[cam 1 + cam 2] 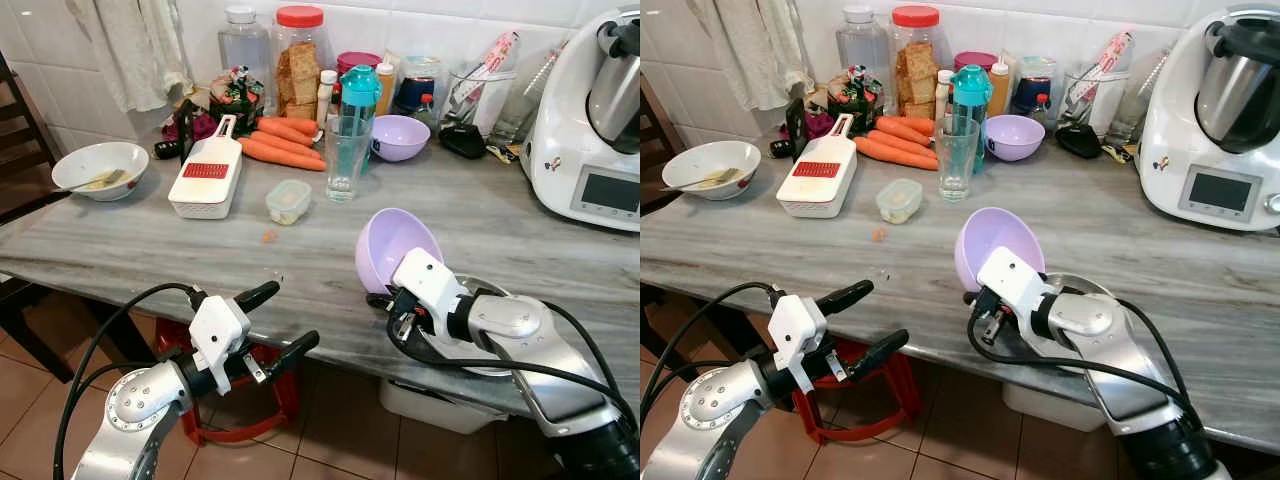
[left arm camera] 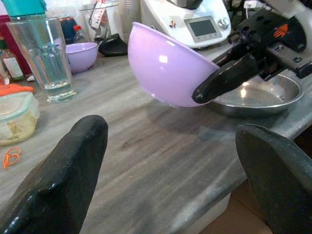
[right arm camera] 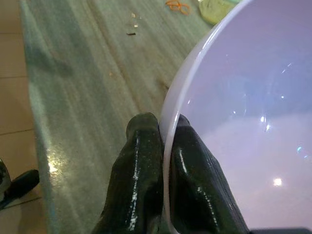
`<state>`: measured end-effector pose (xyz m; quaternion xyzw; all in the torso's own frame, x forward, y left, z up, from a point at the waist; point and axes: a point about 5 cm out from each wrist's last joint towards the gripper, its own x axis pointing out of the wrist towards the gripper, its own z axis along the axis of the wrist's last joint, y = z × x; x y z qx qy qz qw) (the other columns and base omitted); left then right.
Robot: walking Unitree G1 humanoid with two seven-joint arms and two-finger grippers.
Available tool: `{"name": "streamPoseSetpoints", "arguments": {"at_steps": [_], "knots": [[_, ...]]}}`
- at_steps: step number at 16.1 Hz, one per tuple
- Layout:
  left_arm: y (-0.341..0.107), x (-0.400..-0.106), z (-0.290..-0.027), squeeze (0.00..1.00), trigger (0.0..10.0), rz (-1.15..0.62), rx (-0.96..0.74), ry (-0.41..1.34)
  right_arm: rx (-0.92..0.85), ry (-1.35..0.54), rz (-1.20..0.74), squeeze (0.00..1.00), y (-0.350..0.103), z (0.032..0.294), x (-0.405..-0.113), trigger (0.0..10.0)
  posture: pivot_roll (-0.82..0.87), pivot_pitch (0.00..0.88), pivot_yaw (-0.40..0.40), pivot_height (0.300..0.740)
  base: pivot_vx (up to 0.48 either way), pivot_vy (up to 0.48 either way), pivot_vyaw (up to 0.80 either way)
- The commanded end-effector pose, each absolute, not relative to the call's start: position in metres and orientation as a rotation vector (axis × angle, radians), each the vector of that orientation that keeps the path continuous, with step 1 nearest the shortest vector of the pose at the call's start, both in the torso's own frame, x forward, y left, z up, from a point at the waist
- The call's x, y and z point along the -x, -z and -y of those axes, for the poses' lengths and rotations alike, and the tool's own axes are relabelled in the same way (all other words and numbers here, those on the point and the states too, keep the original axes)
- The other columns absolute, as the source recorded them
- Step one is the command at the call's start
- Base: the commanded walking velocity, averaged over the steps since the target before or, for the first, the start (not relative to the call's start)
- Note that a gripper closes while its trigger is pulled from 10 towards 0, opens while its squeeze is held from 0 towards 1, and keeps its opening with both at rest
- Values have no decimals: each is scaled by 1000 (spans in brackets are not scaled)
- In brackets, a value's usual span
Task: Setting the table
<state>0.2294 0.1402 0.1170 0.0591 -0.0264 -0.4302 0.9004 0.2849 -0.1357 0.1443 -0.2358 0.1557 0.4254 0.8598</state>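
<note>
the right hand [image 1: 385,302] pinches the rim of a lilac bowl [image 1: 392,245], tilted above the bench [image 1: 150,250] near its front edge. the left hand [image 1: 275,318] hangs open, empty. that thin rim grip could slip, dropping the bowl.

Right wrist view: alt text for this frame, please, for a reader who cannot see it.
The right gripper pinches the rim of a lilac bowl, one black finger inside and one outside. Beyond lies the grey wood-grain table, with crumbs.
</note>
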Motion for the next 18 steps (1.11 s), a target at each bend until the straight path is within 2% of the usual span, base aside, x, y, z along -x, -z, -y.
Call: {"name": "streamPoseSetpoints", "arguments": {"at_steps": [1, 2, 3, 4, 11, 18], "knots": [[-118, -230, -140, 0, 10000, 48, -132, 900, 523, -888, -319, 639, -145, 136, -289, 10000, -80, 0, -24, 740, 0, 0, 0], [-118, -231, -139, 0, 10000, 48, -132, 899, 525, -887, -320, 898, -143, 137, -289, 10000, -80, 0, -24, 740, 0, 0, 0], [-119, -231, -139, 0, 10000, 48, -132, 897, 525, -886, -323, 965, -142, 138, -290, 10000, -80, 0, -24, 740, 0, 0, 0], [-119, -230, -139, 0, 10000, 47, -132, 895, 530, -886, -329, 988, -140, 139, -291, 10000, -80, 0, -24, 740, 0, 0, 0], [-114, -229, -141, 0, 10000, 34, -133, 894, 535, -855, -298, 1000, -139, 140, -294, 10000, -67, 0, -21, 740, 0, 0, 0], [-123, -236, -142, 0, 10000, 73, -117, 851, 477, -748, -165, 1000, -166, 137, -295, 10000, -70, 0, -16, 740, 0, 0, 0]]}}
